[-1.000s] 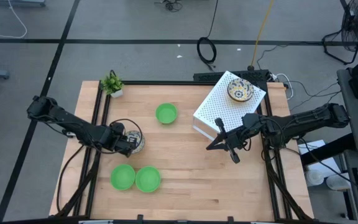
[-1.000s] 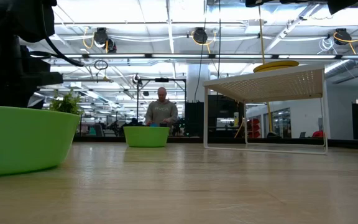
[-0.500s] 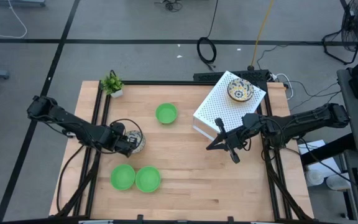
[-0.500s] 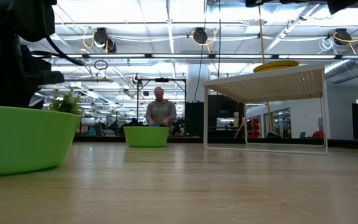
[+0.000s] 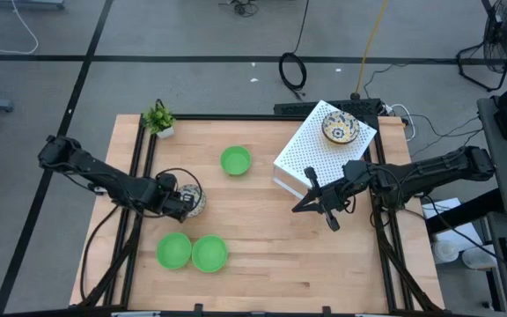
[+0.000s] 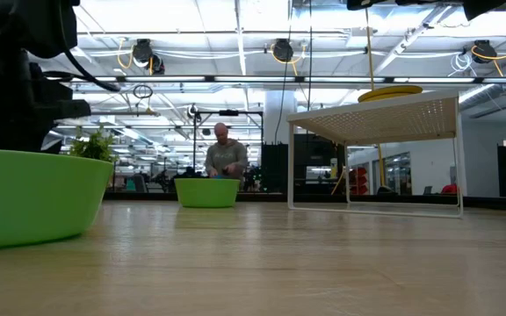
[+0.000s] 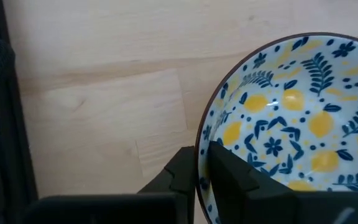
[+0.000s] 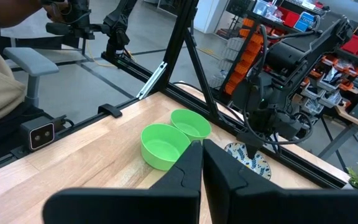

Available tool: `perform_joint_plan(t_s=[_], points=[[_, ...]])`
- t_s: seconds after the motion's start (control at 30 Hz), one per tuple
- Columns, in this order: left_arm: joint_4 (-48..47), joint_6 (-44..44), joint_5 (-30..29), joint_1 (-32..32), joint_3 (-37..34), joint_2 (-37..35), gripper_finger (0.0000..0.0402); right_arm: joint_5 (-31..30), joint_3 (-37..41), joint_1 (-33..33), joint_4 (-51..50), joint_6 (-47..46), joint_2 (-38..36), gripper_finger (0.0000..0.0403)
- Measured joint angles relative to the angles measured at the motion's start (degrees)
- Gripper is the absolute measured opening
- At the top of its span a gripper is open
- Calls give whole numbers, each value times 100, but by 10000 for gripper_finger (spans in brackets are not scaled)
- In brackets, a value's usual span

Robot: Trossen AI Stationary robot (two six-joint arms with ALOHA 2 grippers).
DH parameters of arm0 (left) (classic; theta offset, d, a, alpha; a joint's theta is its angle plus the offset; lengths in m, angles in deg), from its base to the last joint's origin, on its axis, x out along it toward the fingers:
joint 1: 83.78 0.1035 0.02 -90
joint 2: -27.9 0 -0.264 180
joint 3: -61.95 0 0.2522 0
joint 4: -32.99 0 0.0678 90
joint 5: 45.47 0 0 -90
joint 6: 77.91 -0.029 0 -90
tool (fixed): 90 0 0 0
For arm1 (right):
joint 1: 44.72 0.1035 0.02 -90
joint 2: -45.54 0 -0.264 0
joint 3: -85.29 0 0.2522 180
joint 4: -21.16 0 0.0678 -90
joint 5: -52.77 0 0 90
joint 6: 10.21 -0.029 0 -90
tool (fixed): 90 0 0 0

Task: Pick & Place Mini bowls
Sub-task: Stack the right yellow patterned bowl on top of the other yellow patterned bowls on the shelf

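Observation:
A floral cream-and-blue mini bowl (image 7: 291, 124) sits on the table at the left (image 5: 194, 199), with my left gripper (image 7: 202, 152) shut on its rim. Two green mini bowls (image 5: 173, 250) (image 5: 209, 254) rest side by side near the front edge. A third green one (image 5: 235, 160) stands farther back. Another floral bowl (image 5: 340, 129) sits on top of the white perforated rack (image 5: 311, 154). My right gripper (image 5: 299, 205) hangs shut and level above the table's middle right, holding nothing. My left gripper pinches the floral bowl's rim (image 7: 201, 134), one finger inside the bowl (image 7: 229, 177) and one outside (image 7: 178, 177). The fingers come steeply from above. In the right wrist view the bowl (image 8: 250, 158) looks to rest upright on the table.
A small potted plant (image 5: 158, 119) stands at the far left corner. The white rack fills the far right part of the table. Bare wood (image 5: 280, 255) lies in the middle and front right. A person (image 6: 224, 158) stands in the room behind the table.

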Motion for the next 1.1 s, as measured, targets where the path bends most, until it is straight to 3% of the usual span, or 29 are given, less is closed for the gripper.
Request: perform_joint_plan(t_s=[0.6,0.83,1.1], points=[[56,-128,-66,0,0,0,41,0,0,0,-1,0,0,0],[147,-570,-547,-4,31,-22,13,1,0,1,0,0,0,0],[70,-1278,-999,0,315,10,17,0,1,-1,1,-1,-1,0]])
